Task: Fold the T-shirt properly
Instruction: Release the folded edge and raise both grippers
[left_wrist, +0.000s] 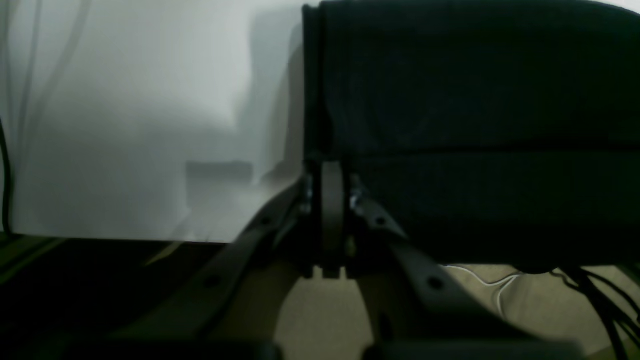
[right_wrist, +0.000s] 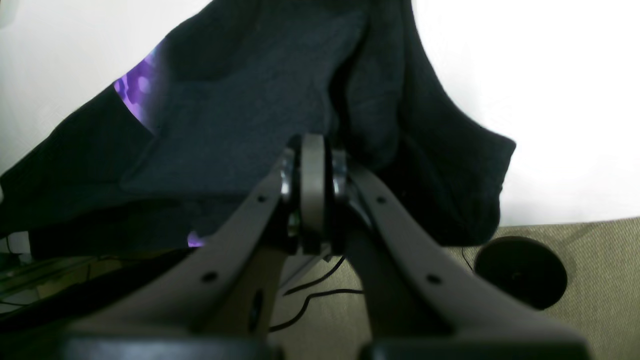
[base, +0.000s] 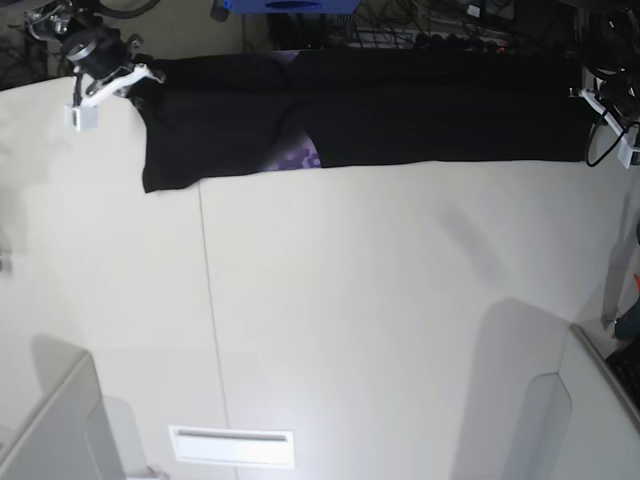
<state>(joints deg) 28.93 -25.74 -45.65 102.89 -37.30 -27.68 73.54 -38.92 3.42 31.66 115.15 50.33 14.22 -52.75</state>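
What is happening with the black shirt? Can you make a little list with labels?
thing: T-shirt, black, stretched into a long band
where: far edge of the white table
print: purple patch peeks out near the middle
left tool: shut on the T-shirt's end
right tool: shut on the T-shirt's other end
fold: not yet finished

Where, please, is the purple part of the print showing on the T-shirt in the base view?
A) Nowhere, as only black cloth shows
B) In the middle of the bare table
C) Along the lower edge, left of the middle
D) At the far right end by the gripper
C: on the T-shirt, the purple patch peeks out at the lower edge, left of the middle, where the black cloth lies folded over it.
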